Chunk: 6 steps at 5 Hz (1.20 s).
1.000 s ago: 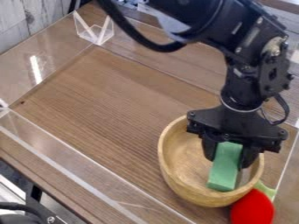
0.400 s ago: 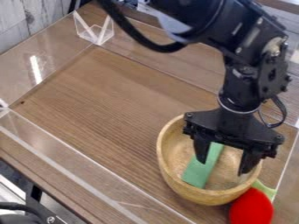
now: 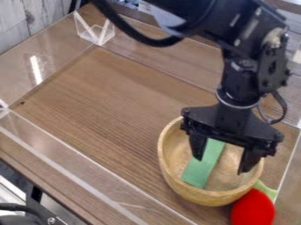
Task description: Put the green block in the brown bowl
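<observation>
The green block [image 3: 205,167] lies slanted inside the brown bowl [image 3: 177,171], a round tan wooden bowl at the lower right of the camera view. My gripper [image 3: 223,152] hangs just above the bowl, pointing straight down, with its black fingers [image 3: 194,146] spread wide on either side of the block's upper end. The jaws are open and grip nothing. The block's far end is partly hidden behind the gripper.
A red strawberry-like toy [image 3: 252,210] with a green leaf sits against the bowl's right front rim. Clear acrylic walls [image 3: 70,167] edge the wooden tabletop [image 3: 106,97] on the left and front. A small clear stand [image 3: 91,33] is at the back left.
The gripper held the green block upright in the bowl, then opened its fingers wide. The block dropped and now lies slanted in the bowl. The gripper has barely moved.
</observation>
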### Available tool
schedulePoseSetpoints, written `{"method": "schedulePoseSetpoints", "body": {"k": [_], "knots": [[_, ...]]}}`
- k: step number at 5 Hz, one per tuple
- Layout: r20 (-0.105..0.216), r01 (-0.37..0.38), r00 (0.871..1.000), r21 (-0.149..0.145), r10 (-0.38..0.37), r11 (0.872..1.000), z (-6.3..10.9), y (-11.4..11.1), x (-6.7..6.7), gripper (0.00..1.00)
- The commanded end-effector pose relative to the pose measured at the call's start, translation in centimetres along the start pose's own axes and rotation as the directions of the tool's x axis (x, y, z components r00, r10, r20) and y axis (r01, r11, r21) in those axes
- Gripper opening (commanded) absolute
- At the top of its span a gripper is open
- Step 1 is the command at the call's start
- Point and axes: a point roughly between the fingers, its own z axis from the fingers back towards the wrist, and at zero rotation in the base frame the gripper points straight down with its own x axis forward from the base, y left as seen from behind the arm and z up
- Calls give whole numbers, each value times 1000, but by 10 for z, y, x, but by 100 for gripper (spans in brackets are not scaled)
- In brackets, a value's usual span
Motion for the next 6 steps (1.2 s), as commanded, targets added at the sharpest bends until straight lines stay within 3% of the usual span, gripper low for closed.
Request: {"method": "schedulePoseSetpoints", "body": {"k": [1,3,4,6], "knots": [[54,-6,999,-29,7,1000,19,2,11,100],[76,-4,997,-28,7,1000,43,8,23,100],[100,-53,993,-22,55,998,60,20,39,100],[141,-143,980,4,141,990,82,65,71,100]]}}
